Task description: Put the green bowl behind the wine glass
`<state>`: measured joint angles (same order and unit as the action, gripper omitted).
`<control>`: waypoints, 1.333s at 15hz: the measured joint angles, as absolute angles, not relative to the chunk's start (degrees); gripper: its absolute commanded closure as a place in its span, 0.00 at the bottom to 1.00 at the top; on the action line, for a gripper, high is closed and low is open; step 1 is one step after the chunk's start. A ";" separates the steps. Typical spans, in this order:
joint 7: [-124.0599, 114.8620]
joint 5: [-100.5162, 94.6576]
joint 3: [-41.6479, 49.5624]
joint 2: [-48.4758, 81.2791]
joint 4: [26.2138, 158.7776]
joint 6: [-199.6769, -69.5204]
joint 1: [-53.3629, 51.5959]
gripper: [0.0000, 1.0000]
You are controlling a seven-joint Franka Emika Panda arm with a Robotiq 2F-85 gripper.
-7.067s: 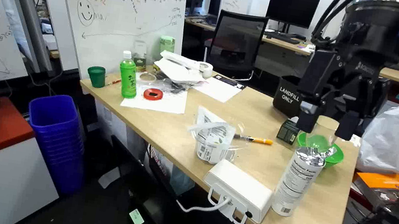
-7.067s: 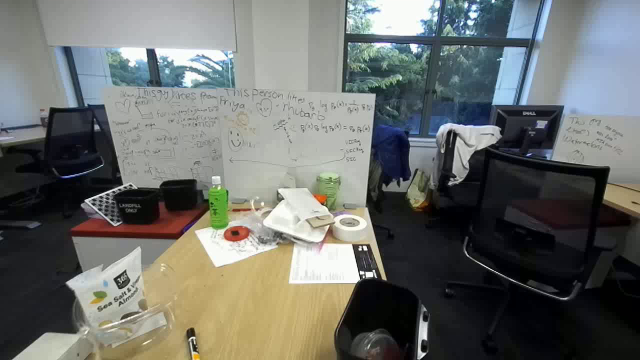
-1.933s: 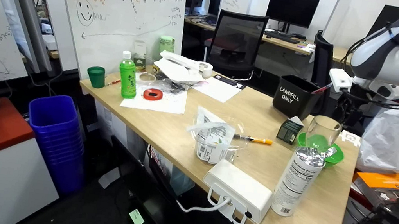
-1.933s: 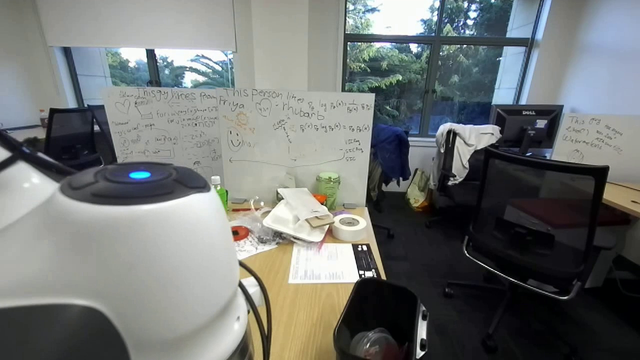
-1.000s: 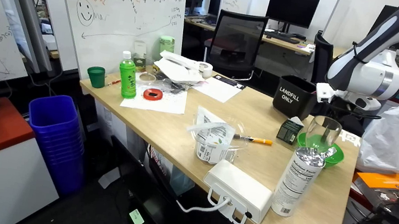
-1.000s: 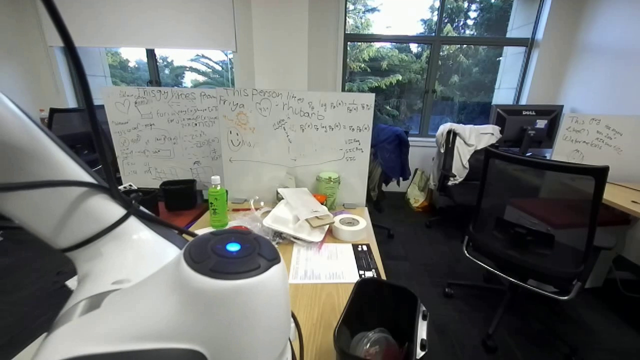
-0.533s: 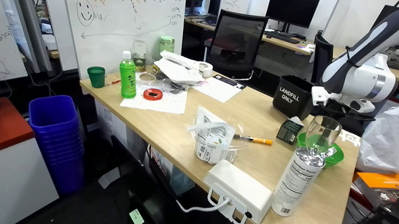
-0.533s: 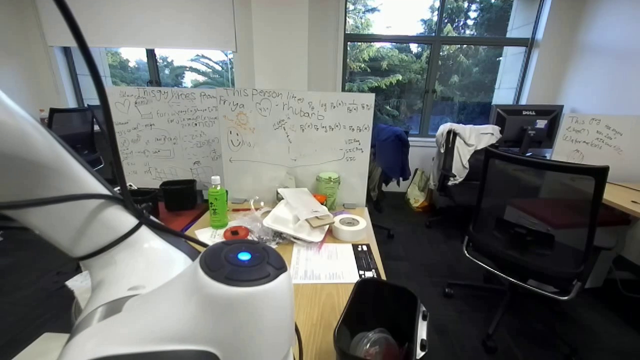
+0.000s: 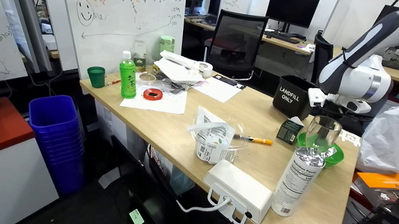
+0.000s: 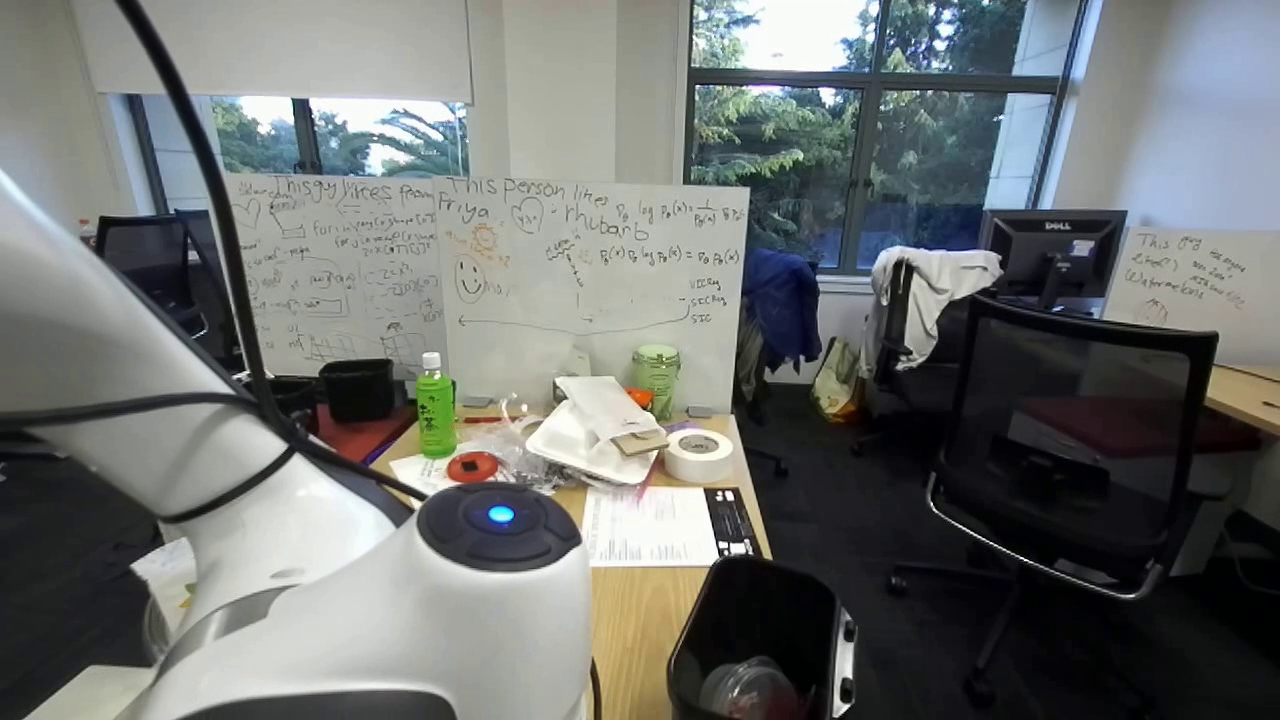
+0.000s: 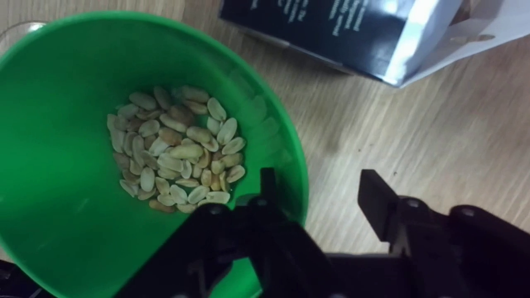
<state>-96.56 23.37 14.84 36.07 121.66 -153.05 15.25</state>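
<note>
The green bowl (image 9: pixel 337 158) stands on the table near its right edge in an exterior view. In the wrist view, the bowl (image 11: pixel 54 145) fills the left side and holds peanuts. The clear wine glass (image 9: pixel 323 129) is upright and overlaps the bowl in that exterior view. A thin clear edge at the wrist view's top left may be glass; I cannot tell. My gripper (image 11: pixel 318 171) is open and empty across the bowl's right rim: one finger over the bowl's inside, the other outside above the table. No contact shows. Its fingers are hidden in both exterior views.
A dark carton (image 11: pixel 314 33) lies close to the bowl; it also shows in an exterior view (image 9: pixel 288 131). A tall white tube (image 9: pixel 295 187) stands in front. A black bin (image 9: pixel 291 98), marker (image 9: pixel 258 140), white device (image 9: pixel 239 189) and white bag (image 9: pixel 396 141) are around.
Since about two seconds ago, the arm has moved left and down in an exterior view, slowing lately. Earlier the gripper hung high over the table. Bowl and glass have not moved.
</note>
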 measured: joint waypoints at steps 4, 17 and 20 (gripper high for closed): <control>-96.29 23.36 14.76 36.49 120.97 -152.15 15.24 0.99; -94.44 18.23 17.06 31.10 120.66 -147.79 14.88 0.99; -93.68 18.13 17.55 30.25 120.74 -147.49 14.99 0.99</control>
